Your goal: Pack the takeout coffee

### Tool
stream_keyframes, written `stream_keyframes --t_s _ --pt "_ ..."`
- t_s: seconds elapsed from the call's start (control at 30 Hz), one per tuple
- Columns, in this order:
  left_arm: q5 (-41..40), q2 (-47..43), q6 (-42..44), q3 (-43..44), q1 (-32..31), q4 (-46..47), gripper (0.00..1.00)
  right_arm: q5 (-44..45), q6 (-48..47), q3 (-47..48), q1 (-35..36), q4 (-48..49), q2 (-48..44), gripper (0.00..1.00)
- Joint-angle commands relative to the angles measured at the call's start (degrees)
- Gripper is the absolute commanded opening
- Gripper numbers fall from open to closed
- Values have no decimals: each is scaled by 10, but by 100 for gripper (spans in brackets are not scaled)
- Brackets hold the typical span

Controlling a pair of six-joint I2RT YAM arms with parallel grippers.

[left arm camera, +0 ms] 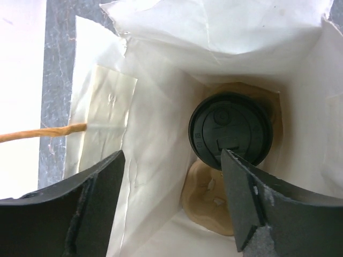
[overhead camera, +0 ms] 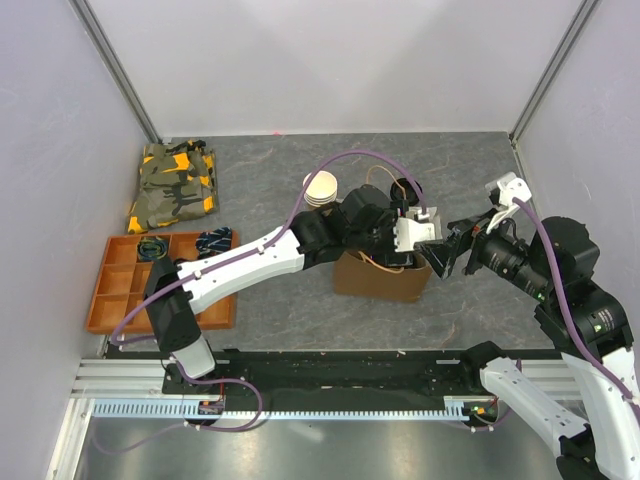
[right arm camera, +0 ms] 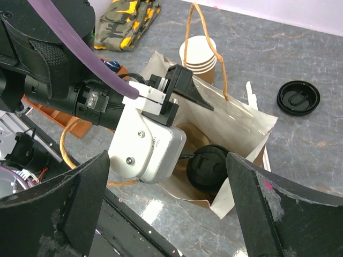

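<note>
**A:** Coffee: is it packed?

**B:** By my reading, yes. It sits at the bottom of the bag, lid up. Your left claw hangs in the bag's mouth, released, with nothing between its fingers. I judge the drop done and the pull-out next.

**A:** What does that call for?

**B:** Lift straight up. The paper walls crowd both fingers, and the handle lies near one. Your right claw hovers beside the bag, spread wide and holding nothing.

**A:** What else is around?

**B:** The tray and cloth lie far left, well apart. The cup stack stands just behind the bag. A spare lid lies on the table nearby. None of them blocks you.
</note>
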Motion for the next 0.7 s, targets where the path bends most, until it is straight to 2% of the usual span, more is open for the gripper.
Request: stream_keyframes --t_s 0.0,0.13,0.33,0.53,0.67 --pt "18 -55 -12 29 5 64 75 11 -21 -11 -2 -33 7 96" --pt "29 -62 -29 25 9 63 63 13 -15 -6 -1 -32 10 96" --pt "34 -59 -52 28 14 57 37 12 -18 -4 -1 -31 11 96" --pt "20 -49 -86 45 24 48 19 14 -18 -4 -1 -33 10 96" --pt "33 -56 -118 60 33 51 14 18 -16 -9 -1 -32 9 96"
